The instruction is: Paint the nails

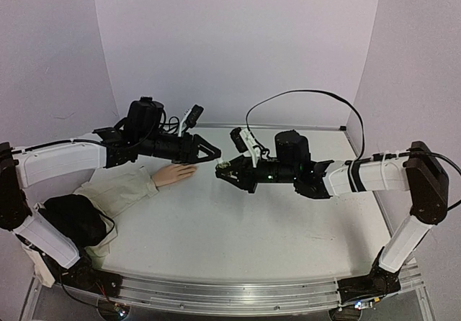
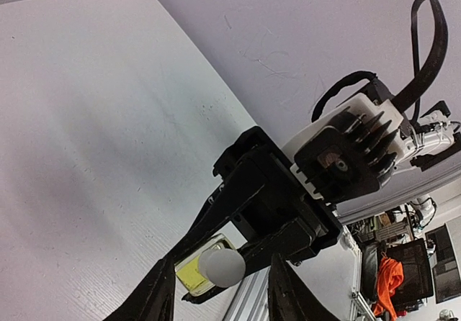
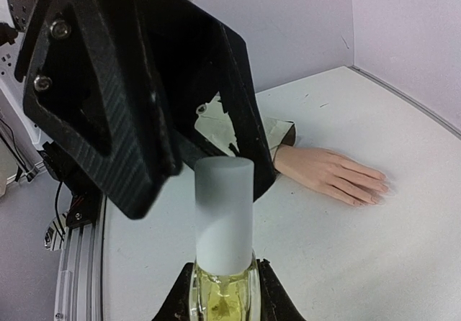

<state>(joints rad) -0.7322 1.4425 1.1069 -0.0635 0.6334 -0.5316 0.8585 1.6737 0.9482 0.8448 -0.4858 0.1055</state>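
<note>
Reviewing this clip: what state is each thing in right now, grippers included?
Left gripper: open, jaws either side of the cap.
Right gripper: shut on the bottle.
Cap: on the bottle.
Mannequin hand: lying flat on the table, palm down.
Nails: too small to tell if painted.

We get soft, even, bright overhead light with no glare. Faint shadows lie on the table (image 1: pixel 238 227), and its 6 o'clock edge bows. The white cap (image 3: pixel 224 206) of the bottle (image 3: pixel 222 301) blurs close up, while the mannequin hand (image 3: pixel 331 173) at 9 o'clock is sharp.
</note>
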